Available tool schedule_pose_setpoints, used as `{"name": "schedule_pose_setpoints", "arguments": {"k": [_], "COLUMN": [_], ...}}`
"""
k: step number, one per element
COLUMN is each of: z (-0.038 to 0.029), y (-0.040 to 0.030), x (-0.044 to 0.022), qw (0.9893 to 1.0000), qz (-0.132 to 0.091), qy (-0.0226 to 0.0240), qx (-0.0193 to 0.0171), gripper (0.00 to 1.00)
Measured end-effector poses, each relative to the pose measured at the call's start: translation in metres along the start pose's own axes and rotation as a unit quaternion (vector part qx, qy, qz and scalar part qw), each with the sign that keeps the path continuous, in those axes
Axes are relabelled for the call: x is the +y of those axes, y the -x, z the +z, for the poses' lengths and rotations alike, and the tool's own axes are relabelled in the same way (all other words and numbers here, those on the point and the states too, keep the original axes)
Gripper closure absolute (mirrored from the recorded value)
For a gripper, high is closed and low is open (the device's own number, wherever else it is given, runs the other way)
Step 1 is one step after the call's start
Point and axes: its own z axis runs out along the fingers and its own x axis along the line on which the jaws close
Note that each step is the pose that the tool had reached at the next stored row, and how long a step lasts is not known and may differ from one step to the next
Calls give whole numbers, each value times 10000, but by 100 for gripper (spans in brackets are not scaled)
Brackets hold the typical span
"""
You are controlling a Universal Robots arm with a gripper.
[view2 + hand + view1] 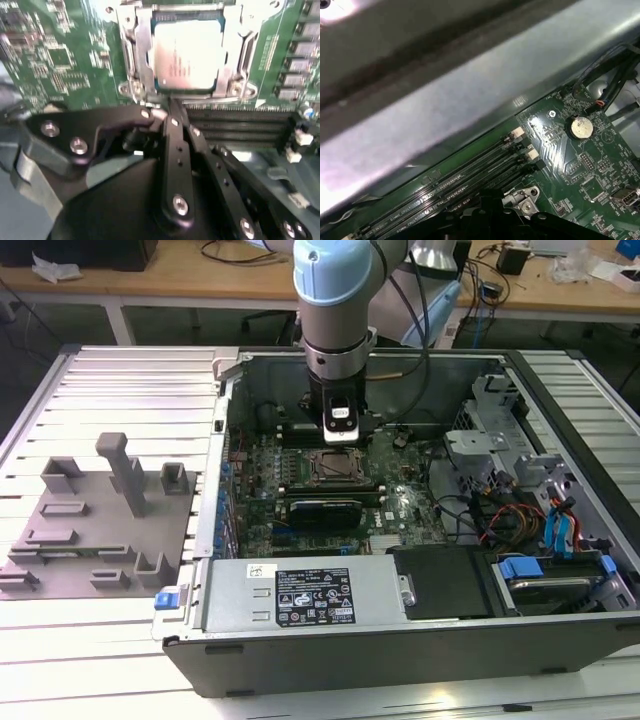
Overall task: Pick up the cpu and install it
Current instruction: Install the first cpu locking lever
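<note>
The cpu (pixel 187 55), a square chip with a bright silvery top, lies flat inside the metal-framed socket (pixel 137 55) on the green motherboard (pixel 55 55). My gripper (pixel 165 111) hovers just beside the socket's edge, its black fingers (pixel 172 150) drawn together at the tips with nothing between them. In the exterior view the gripper (pixel 340 435) hangs from the arm inside the open computer case, directly behind the socket (pixel 335 468).
A grey plastic tray (pixel 100 530) with raised posts sits on the exterior view's left. The power supply (pixel 310 595) lines the case's front, with drive bays and cables (pixel 520 510) on the right. Memory slots (pixel 240 125), a coin battery (pixel 581 127) and the case wall (pixel 445 125) lie close by.
</note>
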Motion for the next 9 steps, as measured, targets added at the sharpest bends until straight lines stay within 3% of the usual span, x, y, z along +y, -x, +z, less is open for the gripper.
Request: {"name": "schedule_pose_setpoints", "arguments": {"k": [5, 9], "z": [2, -76], "y": [3, 7], "x": [3, 19], "qw": [10000, 10000], "qz": [1, 0], "qy": [3, 3], "qx": [-1, -1], "gripper": [89, 89]}}
